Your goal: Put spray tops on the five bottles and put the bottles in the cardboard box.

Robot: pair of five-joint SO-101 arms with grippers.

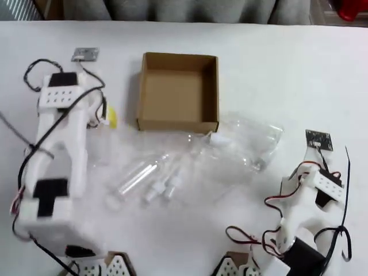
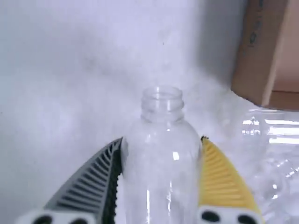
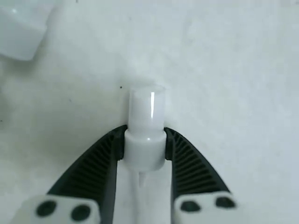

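Left pincer [image 2: 162, 140] grips bottle [image 2: 161, 105] — right pincer [image 3: 145, 132] (top [image 3: 146, 106]).

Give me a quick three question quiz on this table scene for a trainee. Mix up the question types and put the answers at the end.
1. True or false: the cardboard box has a bottle inside it.
2. What is the right gripper clamped on? A: a bottle. B: a spray top. C: nothing.
3. Fill in the blank: the bottle held in the left gripper has a neck that is ___ (capped or open).

Key:
1. False. The box is empty.
2. B.
3. Open. It has no spray top on it yet.
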